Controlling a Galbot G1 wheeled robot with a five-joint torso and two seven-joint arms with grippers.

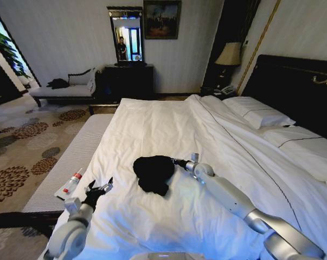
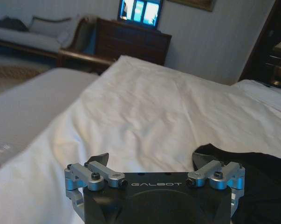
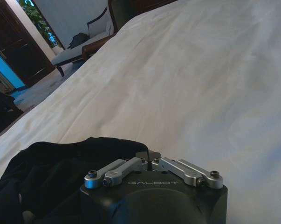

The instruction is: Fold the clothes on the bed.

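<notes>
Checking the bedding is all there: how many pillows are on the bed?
2. One pillow lies by the headboard on the far side of the bed; the other pillow lies nearer the robot. More may be hidden past the edge.

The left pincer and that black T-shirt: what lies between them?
Only bare white duvet lies between the open left pincer and the crumpled black T-shirt, per the head view.

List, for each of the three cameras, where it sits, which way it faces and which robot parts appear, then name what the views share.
Head: high on the robot, facing down the bed; both arms, open left gripper, right gripper at the black T-shirt.
Left wrist: behind the spread fingers, facing a dresser.
Right wrist: behind the right gripper, closed beside the shirt, facing a chaise.
Shared: shirt and duvet.
</notes>
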